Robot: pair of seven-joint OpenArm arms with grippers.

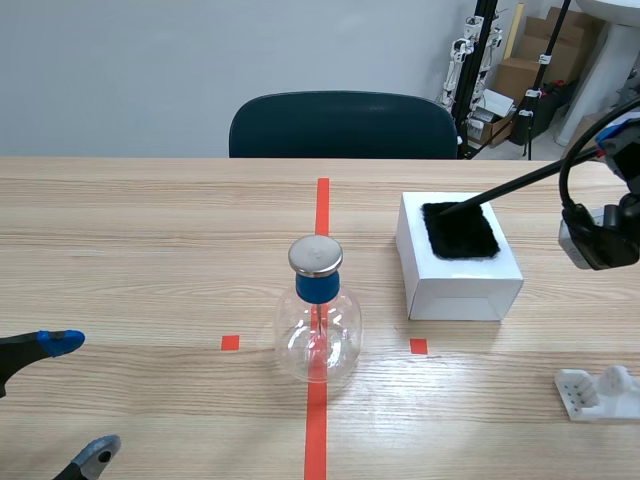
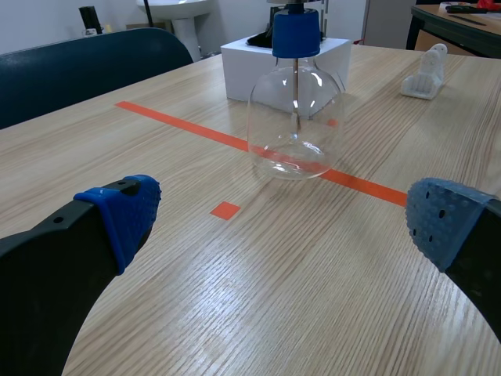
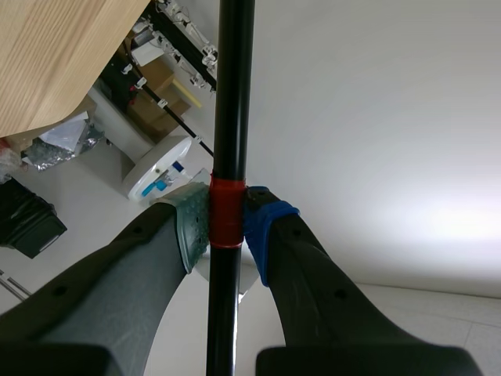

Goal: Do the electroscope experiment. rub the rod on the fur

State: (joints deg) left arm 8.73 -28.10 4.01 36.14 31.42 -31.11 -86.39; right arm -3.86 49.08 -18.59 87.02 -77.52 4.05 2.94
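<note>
A black rod (image 1: 510,187) slants down from the right arm, and its tip rests on the black fur (image 1: 460,232) that lies on top of a white box (image 1: 455,285). In the right wrist view my right gripper (image 3: 227,227) is shut on the rod (image 3: 232,94) at a red tape band. The glass electroscope flask (image 1: 318,325), with a blue collar and a metal cap, stands on the red centre line. My left gripper (image 1: 78,398) stays low at the near left and is open. In the left wrist view the left gripper (image 2: 286,215) has the flask (image 2: 296,117) ahead of it.
A white rod stand (image 1: 600,393) lies at the near right of the table. A dark chair (image 1: 343,125) stands behind the far edge, with boxes and equipment (image 1: 520,70) further back on the right.
</note>
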